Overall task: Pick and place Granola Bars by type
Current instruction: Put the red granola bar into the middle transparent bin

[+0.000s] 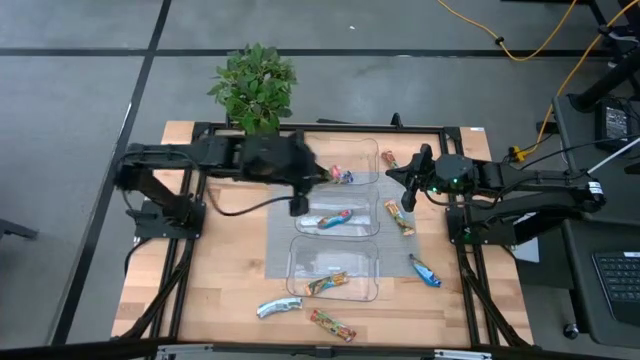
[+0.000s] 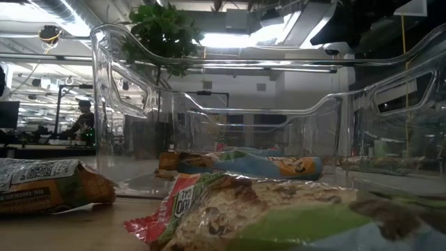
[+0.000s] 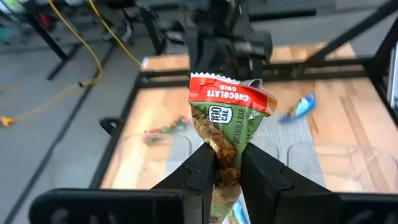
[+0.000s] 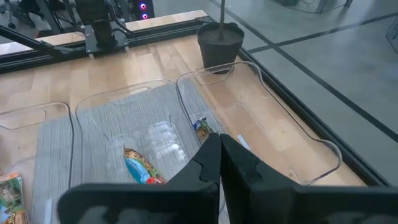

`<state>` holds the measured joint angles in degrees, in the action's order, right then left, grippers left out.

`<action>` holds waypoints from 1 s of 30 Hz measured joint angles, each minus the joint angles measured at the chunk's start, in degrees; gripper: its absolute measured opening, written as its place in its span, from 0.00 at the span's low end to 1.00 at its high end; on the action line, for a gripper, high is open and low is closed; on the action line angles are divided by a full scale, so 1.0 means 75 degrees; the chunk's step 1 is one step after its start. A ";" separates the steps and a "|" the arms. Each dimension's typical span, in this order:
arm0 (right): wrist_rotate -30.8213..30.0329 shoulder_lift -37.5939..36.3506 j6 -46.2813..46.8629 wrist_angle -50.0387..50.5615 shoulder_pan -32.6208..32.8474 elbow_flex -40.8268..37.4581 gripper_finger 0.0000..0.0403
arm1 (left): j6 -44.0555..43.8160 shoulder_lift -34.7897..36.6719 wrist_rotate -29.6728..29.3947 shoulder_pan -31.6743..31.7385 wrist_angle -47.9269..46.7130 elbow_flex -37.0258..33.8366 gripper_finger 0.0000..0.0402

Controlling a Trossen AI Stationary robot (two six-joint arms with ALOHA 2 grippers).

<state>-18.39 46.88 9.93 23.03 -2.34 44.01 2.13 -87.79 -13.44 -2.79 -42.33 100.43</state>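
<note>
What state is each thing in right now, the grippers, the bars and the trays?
left gripper: shut on the chocolate chip bar, held above the trays.
right gripper: shut, empty.
middle tray: holds a blue bar.
near tray: holds one bar.
blue-silver bar: loose on the table.

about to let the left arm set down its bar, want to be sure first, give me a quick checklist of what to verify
1. Grip: left hand is shut on the red-and-green wrapped chocolate chip granola bar, pinched near its lower end. ok.
2. Position: left hand hangs over the clear plastic trays; which one it is over, cannot tell.
3. Matching type: the middle tray holds a blue wrapped bar, which looks like a different type; the nearest tray's bar may match. cannot tell.
4. Right hand is shut, empty, off to the trays' right. ok.
5. Loose bars remain on the wooden table. not ok.
</note>
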 joint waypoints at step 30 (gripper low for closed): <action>0.0003 0.0002 0.0009 0.0000 0.0001 0.0000 0.02 | 0.0559 -0.3756 0.2152 0.0746 -0.0504 0.0074 0.15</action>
<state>-18.37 46.89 10.00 23.03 -2.33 44.01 6.32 -115.96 2.70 2.81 -46.11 100.99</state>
